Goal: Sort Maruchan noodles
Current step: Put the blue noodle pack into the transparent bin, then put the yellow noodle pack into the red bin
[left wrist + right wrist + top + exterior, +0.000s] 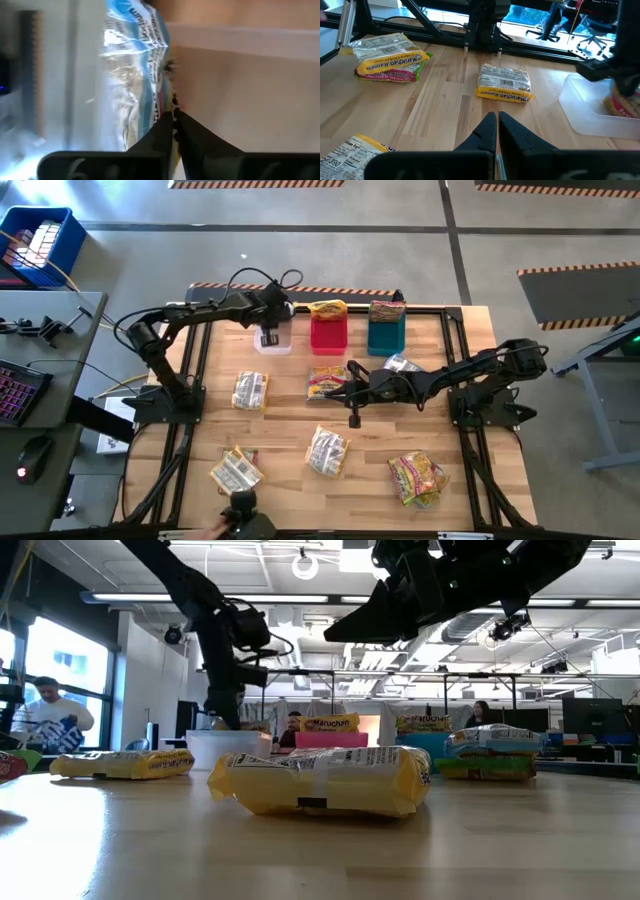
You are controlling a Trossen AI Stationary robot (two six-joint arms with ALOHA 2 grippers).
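My left gripper (270, 336) reaches down into the clear bin (273, 340) at the far edge and is shut on a silvery-white and blue noodle packet (135, 75). My right gripper (353, 418) hovers shut over the table's middle, beside a yellow-orange and red packet (328, 380), and holds nothing (497, 122). Several more packets lie flat on the wood: a yellow-edged one (250, 390), one near the centre (327, 450), and a silvery one (403, 364). The red bin (328, 332) and the teal bin (386, 332) each hold a packet. My left gripper pinches the silvery-white packet by its edge (167, 100) between the two fingertips (162, 132). It comes from above, pointing down into the clear bin. The packet stands on edge inside the bin, next to the bin's wall.
More packets lie near the table's near edge (236, 470) (418, 477). In the low view a yellow packet (320, 780) lies close in front. People sit in the room behind the table. A blue crate (38, 242) stands on the floor off the table's left.
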